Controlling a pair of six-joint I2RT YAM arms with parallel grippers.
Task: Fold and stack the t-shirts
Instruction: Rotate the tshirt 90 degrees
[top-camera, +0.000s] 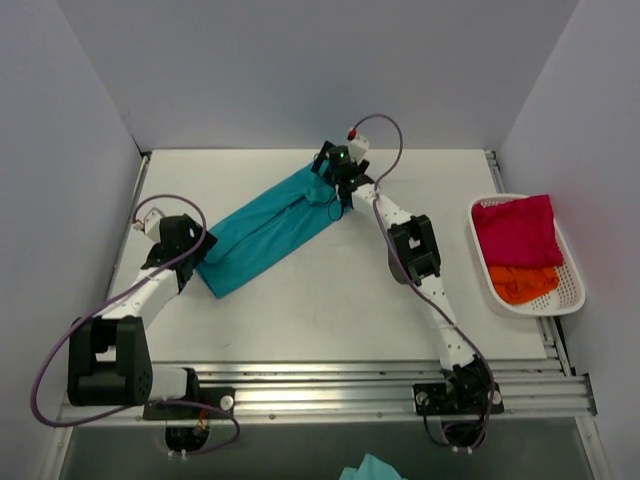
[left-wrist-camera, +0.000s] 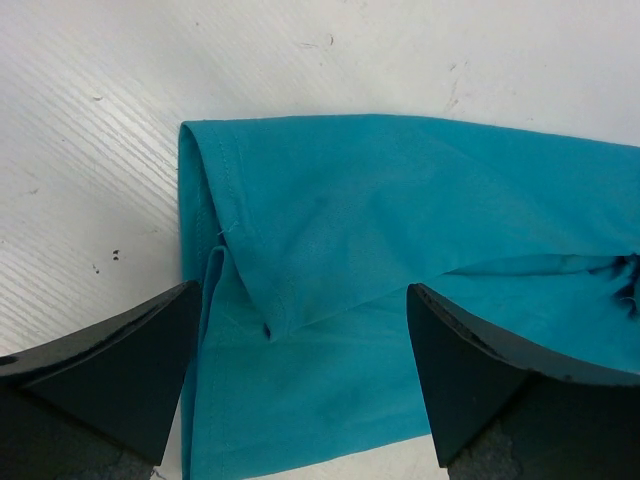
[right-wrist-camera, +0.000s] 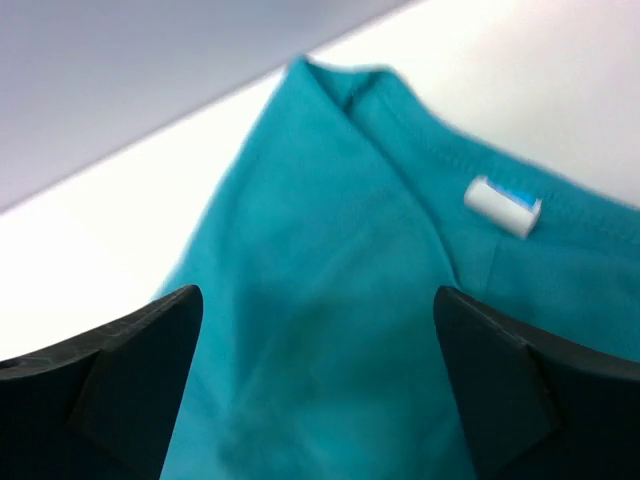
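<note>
The teal t-shirt (top-camera: 268, 232) lies folded into a long strip, slanting from near left to far right on the table. My left gripper (top-camera: 196, 252) is open over its lower hem end (left-wrist-camera: 330, 250), jaws wide apart with cloth between them. My right gripper (top-camera: 335, 187) is open over the collar end (right-wrist-camera: 330, 300), where the white neck label (right-wrist-camera: 502, 206) shows. The crimson-magenta t-shirt (top-camera: 516, 230) and the orange t-shirt (top-camera: 523, 283) lie bunched in the basket.
A white slotted plastic basket (top-camera: 575, 290) stands at the right edge of the white table (top-camera: 330, 310). Grey walls close in the back and both sides. A metal rail (top-camera: 330, 385) runs along the near edge by the arm bases.
</note>
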